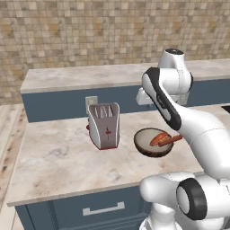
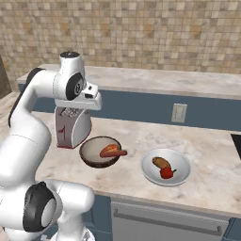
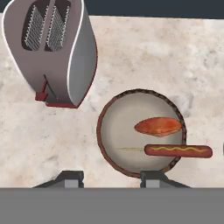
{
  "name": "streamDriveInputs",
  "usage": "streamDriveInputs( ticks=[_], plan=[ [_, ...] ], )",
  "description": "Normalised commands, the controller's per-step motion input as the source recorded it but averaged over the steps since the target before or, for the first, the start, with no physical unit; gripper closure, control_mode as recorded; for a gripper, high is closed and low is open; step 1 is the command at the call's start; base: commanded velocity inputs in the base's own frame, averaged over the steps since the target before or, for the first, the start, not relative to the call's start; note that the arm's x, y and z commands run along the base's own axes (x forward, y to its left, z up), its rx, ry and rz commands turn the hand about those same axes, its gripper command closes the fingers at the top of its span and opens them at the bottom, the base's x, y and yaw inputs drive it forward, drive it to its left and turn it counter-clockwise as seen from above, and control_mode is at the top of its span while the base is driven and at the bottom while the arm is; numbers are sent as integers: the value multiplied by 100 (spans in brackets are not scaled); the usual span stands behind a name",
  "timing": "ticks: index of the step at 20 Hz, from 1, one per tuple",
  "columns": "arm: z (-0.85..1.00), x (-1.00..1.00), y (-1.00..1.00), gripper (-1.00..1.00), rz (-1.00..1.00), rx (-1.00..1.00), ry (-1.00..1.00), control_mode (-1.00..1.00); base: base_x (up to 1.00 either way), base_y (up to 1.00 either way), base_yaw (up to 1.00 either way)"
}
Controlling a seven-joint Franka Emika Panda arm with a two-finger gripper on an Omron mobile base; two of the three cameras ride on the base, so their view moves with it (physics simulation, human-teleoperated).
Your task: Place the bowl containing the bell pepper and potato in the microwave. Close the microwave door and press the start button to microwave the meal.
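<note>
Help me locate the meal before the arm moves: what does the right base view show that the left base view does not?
Right base view, not the left: the white bowl on the counter, to the right of the brown bowl, holding the potato and the bell pepper.

Left base view, not the right: a wall outlet just behind the toaster, and a blue drawer front below the counter edge.

Both: the toaster, the brown bowl with orange-brown food beside it, and the white arm.
</note>
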Motion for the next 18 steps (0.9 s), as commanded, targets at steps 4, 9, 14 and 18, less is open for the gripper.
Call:
streamDriveInputs(
  ticks=[4,9,14,18],
  plan=[
    [0,-19,-5,-100,-1,0,0,-100,0,0,0],
    [-14,-43,-32,-100,-5,3,-9,-100,0,0,0],
    [-29,-45,-38,-100,-15,2,-13,-100,0,0,0],
    [-41,-42,-73,-100,-18,10,-14,-100,0,0,0]
  ],
)
